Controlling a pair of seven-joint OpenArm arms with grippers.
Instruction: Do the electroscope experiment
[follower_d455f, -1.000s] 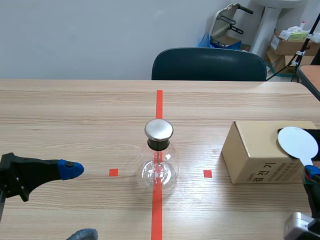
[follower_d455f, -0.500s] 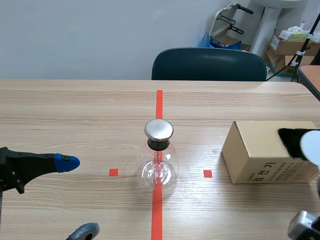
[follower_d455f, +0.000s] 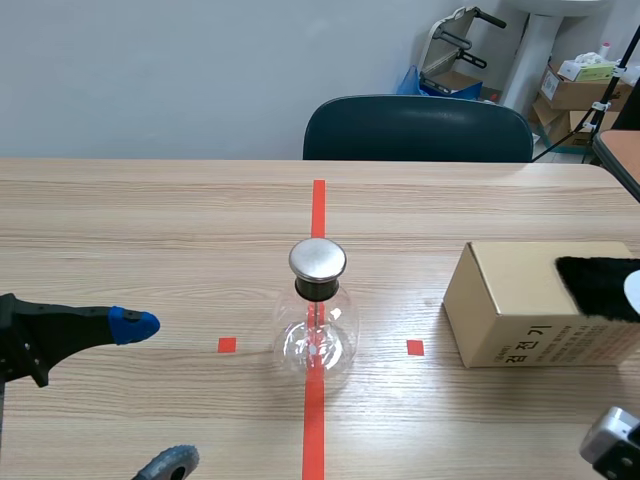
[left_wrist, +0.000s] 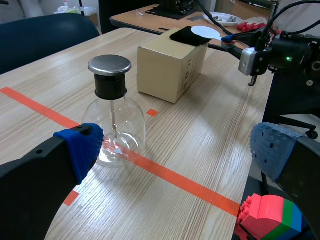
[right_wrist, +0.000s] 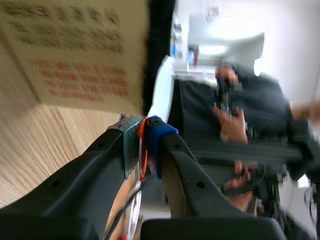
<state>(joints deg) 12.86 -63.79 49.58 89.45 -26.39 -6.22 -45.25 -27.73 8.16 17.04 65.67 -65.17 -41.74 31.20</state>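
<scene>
The electroscope (follower_d455f: 318, 325) is a clear glass flask with a metal cap, standing on the red centre tape; the left wrist view shows the flask (left_wrist: 117, 132) just ahead of my left gripper. My left gripper (follower_d455f: 150, 393) (left_wrist: 175, 150) is open and holds nothing, left of the flask. A white disc (follower_d455f: 632, 290) (right_wrist: 162, 92) on a white handle is pinched in my right gripper (right_wrist: 145, 132), at the right end of a cardboard box (follower_d455f: 515, 310). A black fur cloth (follower_d455f: 595, 285) (left_wrist: 187, 36) lies on the box top, and the disc (left_wrist: 206, 31) hovers over its edge.
A dark chair (follower_d455f: 418, 128) stands behind the table's far edge. Boxes and clutter (follower_d455f: 580, 85) fill the back right. A red, green and blue block (left_wrist: 270, 217) sits by my left gripper's right finger. A person in dark clothes (right_wrist: 250, 115) stands beyond the table's right side.
The white disc slid right across the black cloth and is nearly out of the scene view. My left gripper drew back slightly to the left, then stayed still.
</scene>
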